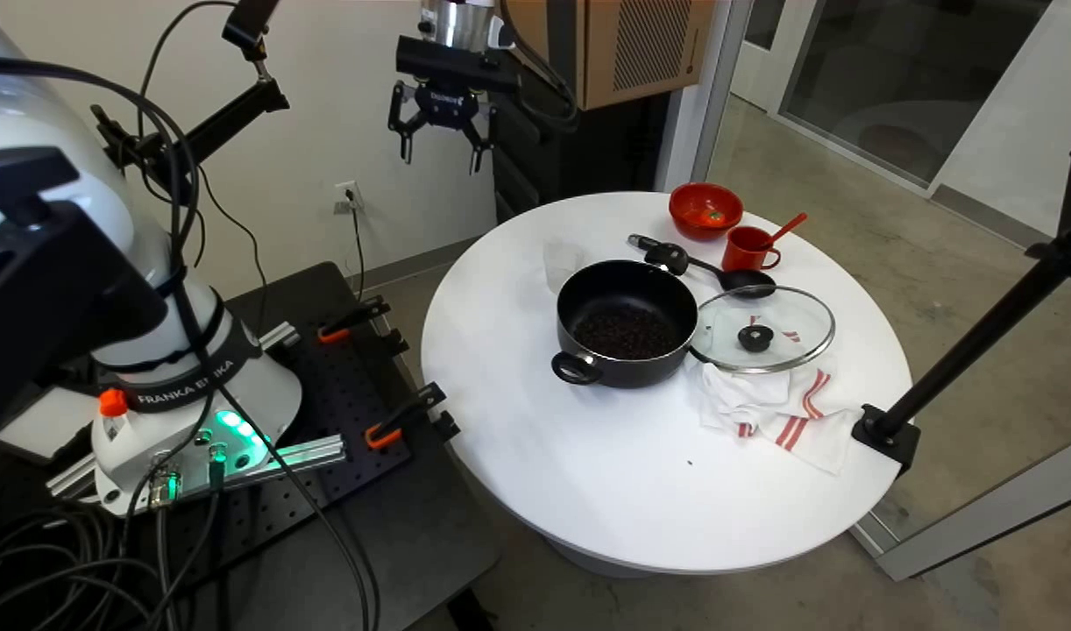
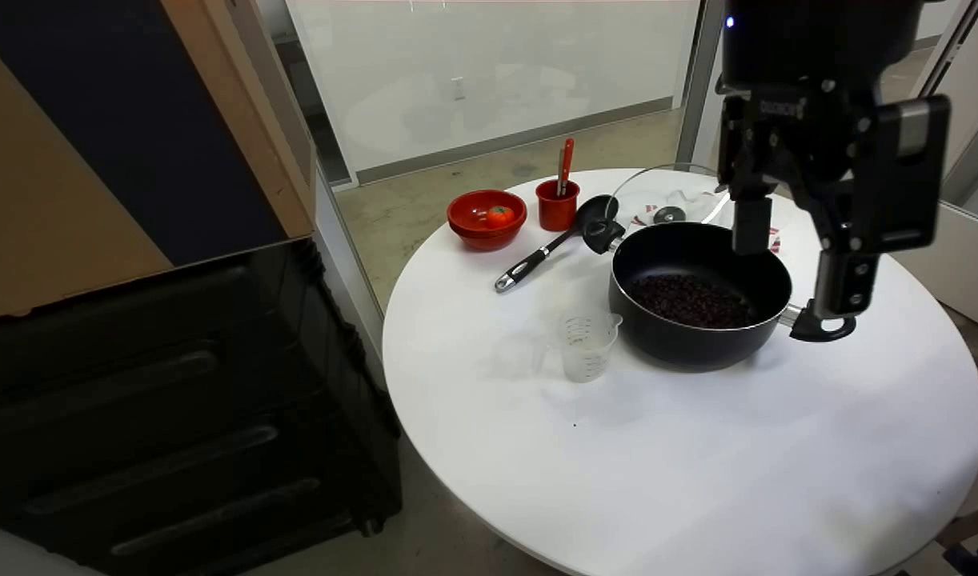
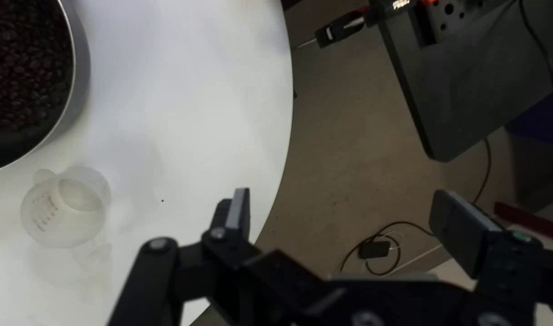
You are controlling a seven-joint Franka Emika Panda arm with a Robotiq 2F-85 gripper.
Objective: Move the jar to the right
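Behind the pot (image 1: 634, 374), faint jar (image 1: 560, 261)

I can see the jar (image 2: 587, 352) from here, kinda whitish and see-through with measuring marks, upright just beside the pot (image 2: 697, 344).
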